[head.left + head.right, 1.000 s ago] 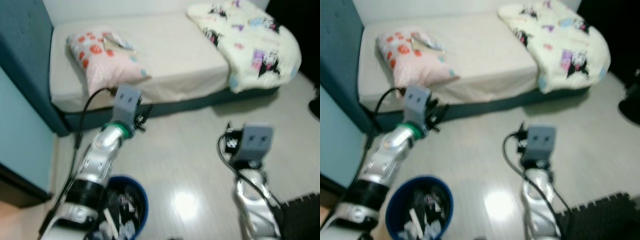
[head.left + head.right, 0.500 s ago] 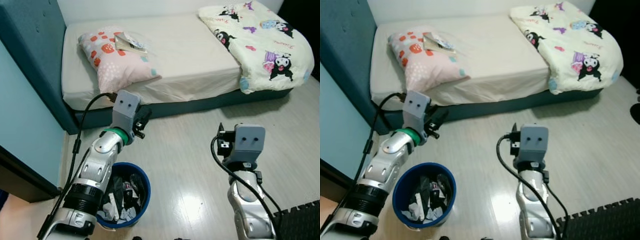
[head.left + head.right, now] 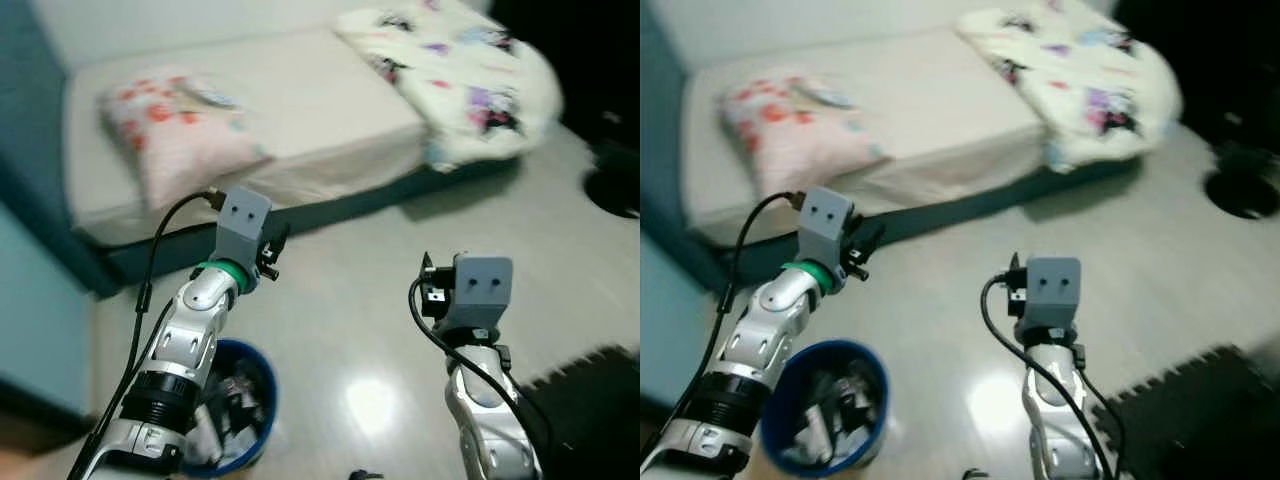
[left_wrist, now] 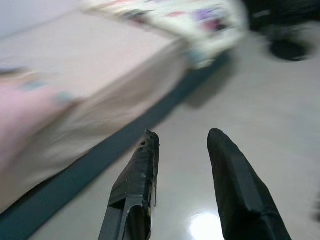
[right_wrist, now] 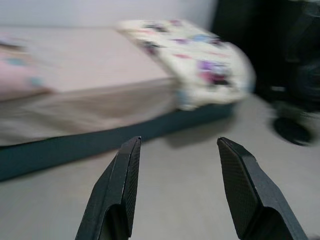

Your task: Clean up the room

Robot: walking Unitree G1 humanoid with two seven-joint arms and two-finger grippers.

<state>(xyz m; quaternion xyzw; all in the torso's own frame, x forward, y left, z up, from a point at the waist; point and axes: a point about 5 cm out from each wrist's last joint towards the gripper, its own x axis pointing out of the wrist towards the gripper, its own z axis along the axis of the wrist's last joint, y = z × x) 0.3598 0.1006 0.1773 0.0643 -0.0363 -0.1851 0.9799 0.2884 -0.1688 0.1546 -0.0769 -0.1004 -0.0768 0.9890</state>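
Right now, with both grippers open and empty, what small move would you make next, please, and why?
Probably step toward the bed. The left gripper and right gripper are open over bare floor, holding nothing, while something small lies on the pink pillow. The blue bin of rubbish stands by the left arm.

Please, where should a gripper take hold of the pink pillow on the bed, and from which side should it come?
Probably the pink pillow's corner nearest the bed's front edge. It lies flat near that edge, and a soft corner bunches between two fingers. Come from the floor side, over the edge, likely with the left gripper, which is open and on that side. The picture is blurred, so the exact corner is uncertain.
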